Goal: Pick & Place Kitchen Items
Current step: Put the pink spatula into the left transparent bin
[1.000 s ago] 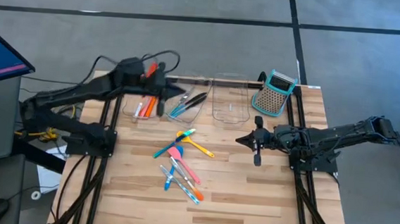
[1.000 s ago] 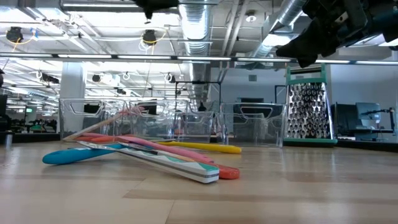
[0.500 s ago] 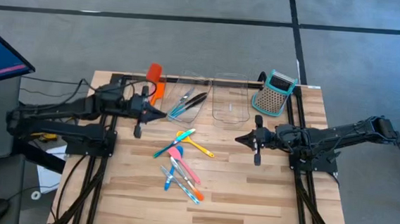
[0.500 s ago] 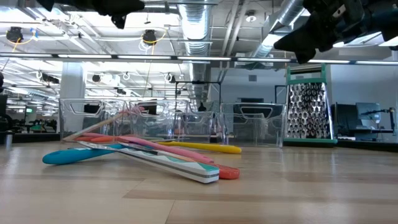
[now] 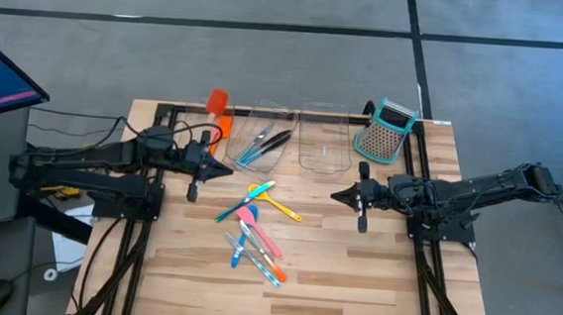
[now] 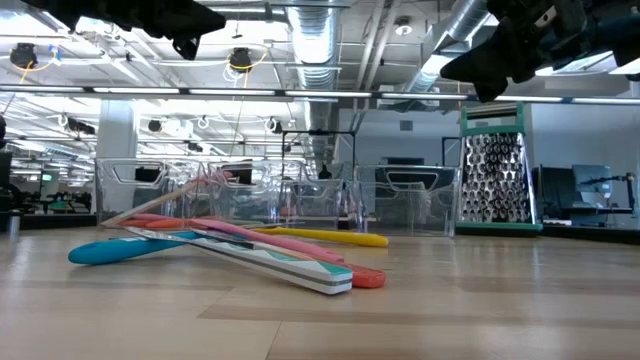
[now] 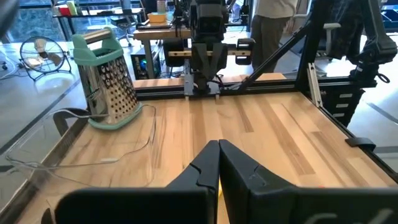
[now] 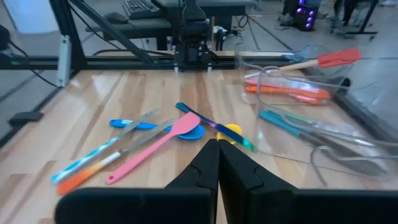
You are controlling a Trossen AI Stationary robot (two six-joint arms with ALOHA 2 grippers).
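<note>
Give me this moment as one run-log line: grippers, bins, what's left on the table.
left gripper: shut, empty, beside left bin | right gripper: shut, empty, waiting | utensils: pile on table | bins: left and middle hold utensils

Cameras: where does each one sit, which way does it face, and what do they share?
High: overhead, straight down on the table; both arms show.
Low: table height, across the spoons to the grater; arms overhead.
Left wrist: past the shut left gripper, facing the right arm.
Right wrist: past the shut right gripper, facing the left arm.
Shared: the grater in high, low, left wrist.
</note>
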